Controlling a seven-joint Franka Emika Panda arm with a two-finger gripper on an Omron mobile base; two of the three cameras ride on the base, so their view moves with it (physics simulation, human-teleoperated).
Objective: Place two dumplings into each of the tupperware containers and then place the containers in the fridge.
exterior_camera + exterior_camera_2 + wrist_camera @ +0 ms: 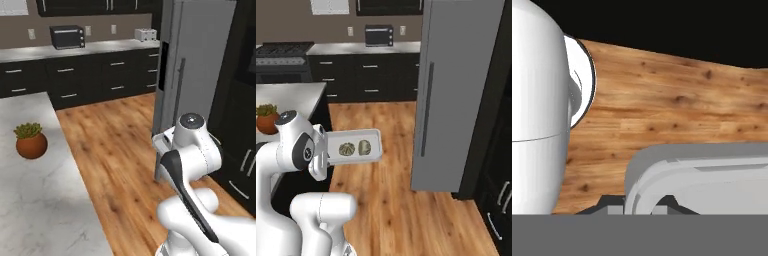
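My gripper (329, 154) is shut on the near short rim of a tupperware container (374, 136), a shallow white tray held level above the wood floor. Two olive-beige dumplings (346, 149) (364, 146) lie side by side in it. In the hand view the container's rounded rim (702, 172) sits right over my gripper (639, 204), whose dark tips peek out below it. The fridge (461, 90), tall and grey with a long vertical handle, stands to the right of the container, about a tray length away. The left base view also has the fridge (200, 55), beyond my arm.
A potted plant (31, 141) sits on the white marble counter (35, 200) to my left. Black cabinets along the back wall carry a toaster oven (67, 36) and a toaster (145, 34). Tall black cabinets (501, 165) flank the fridge. Wood floor (391, 210) lies open ahead.
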